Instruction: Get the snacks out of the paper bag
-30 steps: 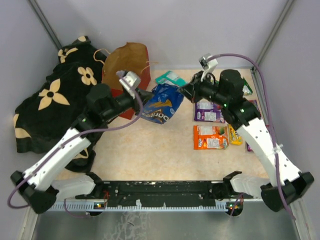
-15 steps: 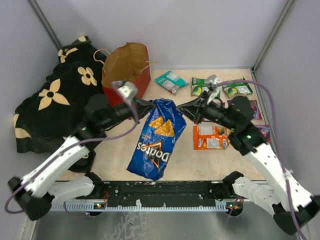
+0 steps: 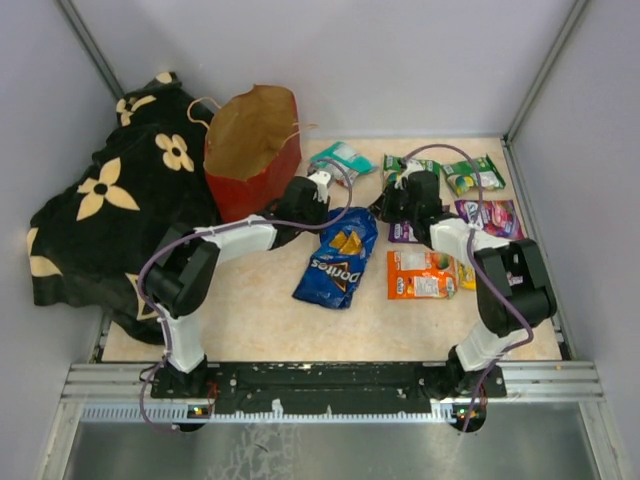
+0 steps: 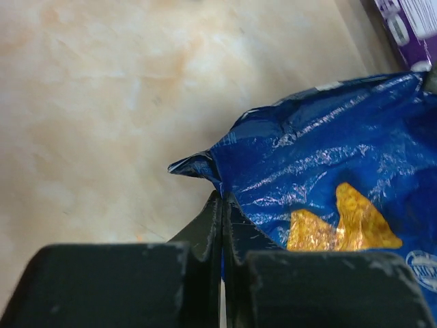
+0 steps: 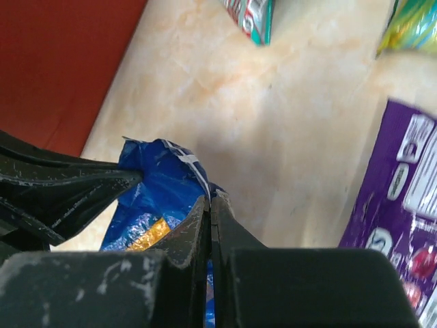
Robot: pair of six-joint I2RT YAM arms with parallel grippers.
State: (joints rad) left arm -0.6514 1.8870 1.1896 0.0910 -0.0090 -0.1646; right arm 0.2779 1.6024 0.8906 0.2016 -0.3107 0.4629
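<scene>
Doritos bag (image 3: 335,265), one, top edge in pinch of left hand (image 4: 222,205) and right hand (image 5: 210,199); one paper bag (image 3: 250,150).

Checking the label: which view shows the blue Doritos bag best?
Top external: nearly the whole Doritos bag shows, logo readable. Left wrist shows only one crinkled end; right wrist just a pinched corner.

The Doritos bag (image 3: 335,265) is blue with orange chips, paper bag (image 3: 250,192) red, blanket (image 3: 95,235) black, cream-flowered.

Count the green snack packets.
2. The left green packet lies just beyond the right gripper; the right green packet nearer the far right corner. Others may hide in the paper bag.
</scene>
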